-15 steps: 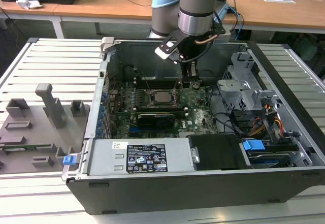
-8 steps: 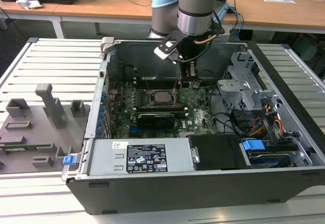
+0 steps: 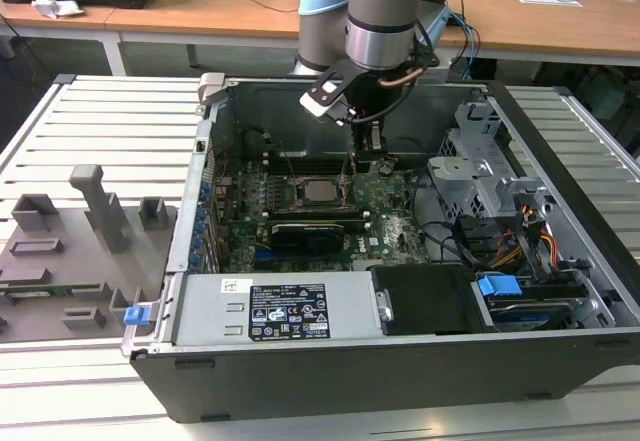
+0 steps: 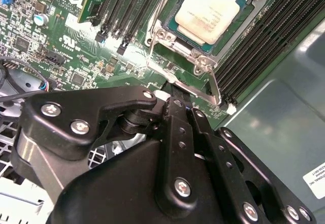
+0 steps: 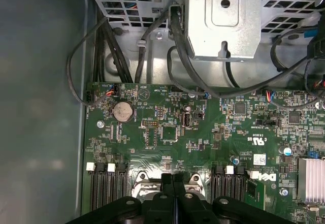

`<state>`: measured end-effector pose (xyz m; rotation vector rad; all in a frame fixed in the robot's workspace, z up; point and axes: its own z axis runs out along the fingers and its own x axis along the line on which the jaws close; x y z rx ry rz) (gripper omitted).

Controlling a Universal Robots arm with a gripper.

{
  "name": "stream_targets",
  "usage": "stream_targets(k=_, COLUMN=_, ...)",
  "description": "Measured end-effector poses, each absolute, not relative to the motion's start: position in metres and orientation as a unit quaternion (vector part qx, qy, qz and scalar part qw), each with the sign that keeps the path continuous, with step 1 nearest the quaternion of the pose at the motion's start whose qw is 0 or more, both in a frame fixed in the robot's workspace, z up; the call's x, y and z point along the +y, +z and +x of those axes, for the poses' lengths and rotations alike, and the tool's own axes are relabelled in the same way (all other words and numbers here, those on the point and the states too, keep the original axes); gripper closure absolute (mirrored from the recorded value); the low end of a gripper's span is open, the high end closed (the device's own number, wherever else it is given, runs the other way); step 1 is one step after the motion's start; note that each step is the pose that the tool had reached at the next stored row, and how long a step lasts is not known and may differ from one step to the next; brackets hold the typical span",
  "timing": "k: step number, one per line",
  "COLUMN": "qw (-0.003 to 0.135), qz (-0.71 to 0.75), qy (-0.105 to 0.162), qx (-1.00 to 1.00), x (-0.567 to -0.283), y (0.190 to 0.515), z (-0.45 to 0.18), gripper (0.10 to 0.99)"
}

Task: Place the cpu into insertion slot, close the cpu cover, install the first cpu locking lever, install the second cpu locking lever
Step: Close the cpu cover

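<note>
The silvery cpu (image 4: 208, 8) lies flat in the insertion slot (image 4: 179, 29) on the green board; it shows too in the exterior view (image 3: 319, 191). The metal cpu cover (image 4: 175, 45) frames it. One thin locking lever (image 4: 203, 96) runs along the socket's edge, and a second wire lever (image 4: 158, 16) stands along another side. My gripper (image 4: 172, 89) is shut, its black fingers pressed together with the tips at the first lever's end. I cannot tell whether the tips pinch it. In the exterior view the gripper (image 3: 368, 156) hangs just right of the socket.
Black memory slots (image 4: 254, 46) flank the socket. A long black card (image 3: 305, 231) lies in front of it. A metal drive cage (image 3: 480, 176) and loose cables (image 5: 177, 56) crowd the exterior view's right. The power supply (image 3: 285, 311) sits at the front, and a grey fixture plate (image 3: 70, 251) outside the case.
</note>
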<state>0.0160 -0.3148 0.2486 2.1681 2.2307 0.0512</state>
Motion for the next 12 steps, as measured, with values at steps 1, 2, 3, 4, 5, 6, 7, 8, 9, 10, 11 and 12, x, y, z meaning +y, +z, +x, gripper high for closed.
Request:
stream_targets(k=1, qw=0.015, qz=0.697, qy=0.016, qx=0.717, x=-0.3148, y=0.2486, z=0.0156, gripper=0.980)
stream_targets(k=2, qw=0.015, qz=0.697, qy=0.016, qx=0.717, x=-0.3148, y=0.2486, z=0.0153, gripper=0.980)
stream_targets(k=3, qw=0.015, qz=0.697, qy=0.016, qx=0.717, x=-0.3148, y=0.2486, z=0.0150, gripper=0.980)
stream_targets(k=4, qw=0.015, qz=0.697, qy=0.016, qx=0.717, x=-0.3148, y=0.2486, z=0.0146, gripper=0.980)
stream_targets(k=5, qw=0.015, qz=0.697, qy=0.016, qx=0.717, x=-0.3148, y=0.2486, z=0.0143, gripper=0.980)
stream_targets(k=6, qw=0.015, qz=0.697, qy=0.016, qx=0.717, x=-0.3148, y=0.2486, z=0.0140, gripper=0.980)
stream_targets(k=7, qw=0.015, qz=0.697, qy=0.016, qx=0.717, x=-0.3148, y=0.2486, z=0.0137, gripper=0.980)
stream_targets(k=8, qw=0.015, qz=0.697, qy=0.016, qx=0.717, x=-0.3148, y=0.2486, z=0.0135, gripper=0.980)
stream_targets(k=9, qw=0.015, qz=0.697, qy=0.016, qx=0.717, x=-0.3148, y=0.2486, z=0.0132, gripper=0.980)
stream_targets(k=10, qw=0.015, qz=0.697, qy=0.016, qx=0.717, x=-0.3148, y=0.2486, z=0.0129, gripper=0.980)
stream_targets(k=11, qw=0.015, qz=0.697, qy=0.016, qx=0.717, x=-0.3148, y=0.2486, z=0.0126, gripper=0.980)
stream_targets(k=12, qw=0.015, qz=0.697, qy=0.016, qx=0.717, x=-0.3148, y=0.2486, z=0.0122, gripper=0.980)
